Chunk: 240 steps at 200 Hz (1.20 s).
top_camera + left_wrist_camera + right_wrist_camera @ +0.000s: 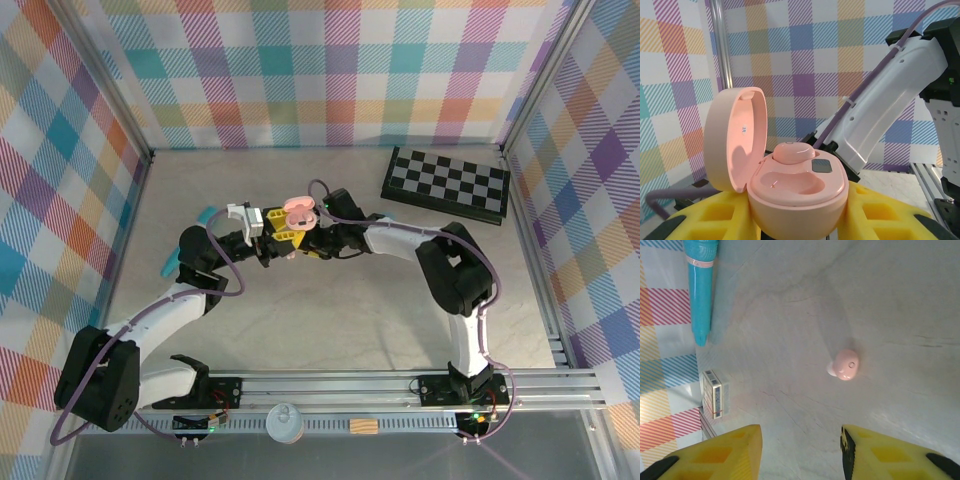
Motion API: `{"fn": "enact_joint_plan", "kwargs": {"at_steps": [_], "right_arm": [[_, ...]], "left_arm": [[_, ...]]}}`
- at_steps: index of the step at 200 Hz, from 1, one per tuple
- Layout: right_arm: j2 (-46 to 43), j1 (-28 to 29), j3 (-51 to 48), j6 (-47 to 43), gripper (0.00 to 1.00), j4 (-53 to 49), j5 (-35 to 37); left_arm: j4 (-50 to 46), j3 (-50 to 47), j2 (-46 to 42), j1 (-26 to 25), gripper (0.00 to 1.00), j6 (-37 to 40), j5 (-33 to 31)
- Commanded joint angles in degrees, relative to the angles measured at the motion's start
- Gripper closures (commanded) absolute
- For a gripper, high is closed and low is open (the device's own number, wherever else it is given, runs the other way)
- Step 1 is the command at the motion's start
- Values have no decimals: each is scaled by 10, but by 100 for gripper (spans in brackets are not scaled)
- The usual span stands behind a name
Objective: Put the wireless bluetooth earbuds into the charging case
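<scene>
My left gripper is shut on the open pink charging case, its yellow fingers pressed against both sides. The lid stands open to the left. One pink earbud sits in the far socket, and the near socket is empty. A second pink earbud lies loose on the table, ahead of my right gripper and slightly right of it. That gripper is open, with nothing between its yellow fingers. In the top view the case is held above mid-table, with the right gripper just beside it.
A long teal tube lies near the left wall, with a small box beside it. A folded chessboard sits at the back right. The right arm's white link passes close behind the case.
</scene>
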Motion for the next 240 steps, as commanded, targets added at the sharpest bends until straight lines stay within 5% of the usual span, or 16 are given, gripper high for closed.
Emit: {"fn": "enact_joint_plan", "kwargs": {"at_steps": [1, 240], "right_arm": [[27, 4, 30, 14, 55, 5, 5], [143, 28, 144, -10, 63, -61, -6]], "left_arm": [[3, 18, -2, 2, 64, -3, 18], [-21, 5, -28, 2, 64, 14, 17]]}}
